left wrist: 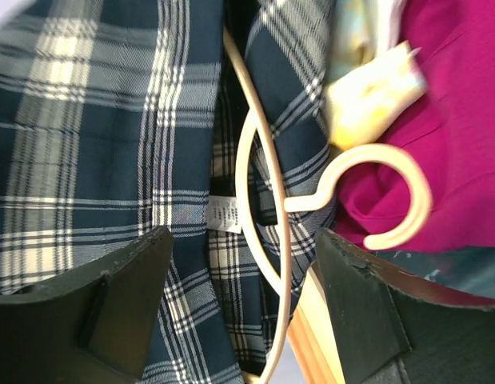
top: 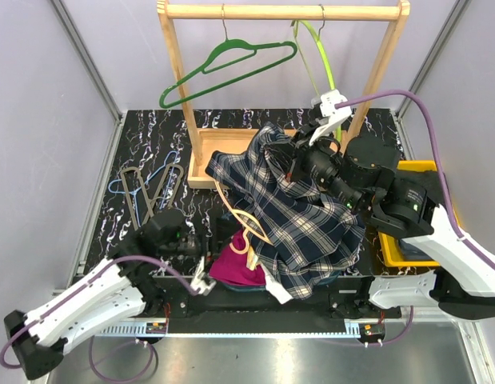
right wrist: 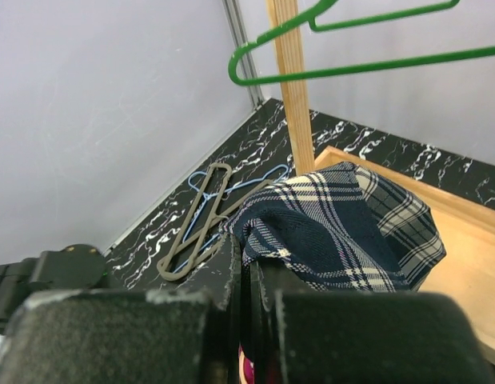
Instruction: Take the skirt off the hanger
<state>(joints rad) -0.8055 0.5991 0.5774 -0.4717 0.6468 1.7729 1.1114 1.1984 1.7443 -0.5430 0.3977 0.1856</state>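
Gripper (left wrist: 243,240) — one skirt (left wrist: 87,120)

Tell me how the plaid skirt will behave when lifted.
Probably floppy: the plaid skirt drapes in folds below the right gripper, so it should sag. Likely light, since a fingertip pinch holds a bunch raised. It may drag the cream hanger lying against it.
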